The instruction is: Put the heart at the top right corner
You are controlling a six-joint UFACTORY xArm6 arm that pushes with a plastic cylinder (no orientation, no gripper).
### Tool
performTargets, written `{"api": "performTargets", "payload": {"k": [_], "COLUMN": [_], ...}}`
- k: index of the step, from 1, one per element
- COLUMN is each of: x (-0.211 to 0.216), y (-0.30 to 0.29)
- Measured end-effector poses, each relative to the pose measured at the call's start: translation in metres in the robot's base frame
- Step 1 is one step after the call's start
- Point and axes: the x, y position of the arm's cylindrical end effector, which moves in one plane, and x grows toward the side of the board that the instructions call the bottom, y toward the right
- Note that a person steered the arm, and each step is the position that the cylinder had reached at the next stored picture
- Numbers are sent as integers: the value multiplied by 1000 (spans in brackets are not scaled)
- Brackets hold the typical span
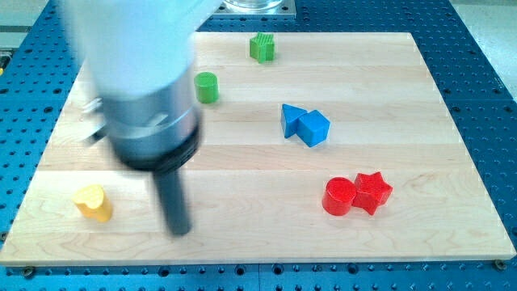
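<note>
My tip [179,230], a gripless end effector holding nothing, is moving just right of the heart [93,202]; likely repositioning for a push.

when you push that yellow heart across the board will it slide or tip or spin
The yellow heart looks squat and flat-based, so it should slide rather than tip. Its lobed outline will probably make it turn if my tip, now to its right, strikes off-centre. The wooden board looks smooth, so it likely moves easily.

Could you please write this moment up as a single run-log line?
phase: approach | my tip: right of yellow heart, apart | yellow heart: bottom left of board | top right corner: no block
</note>
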Motion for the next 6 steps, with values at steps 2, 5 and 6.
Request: {"api": "performTargets", "payload": {"k": [2, 5, 6], "x": [-35, -170, -197], "y": [-85, 64, 81]}}
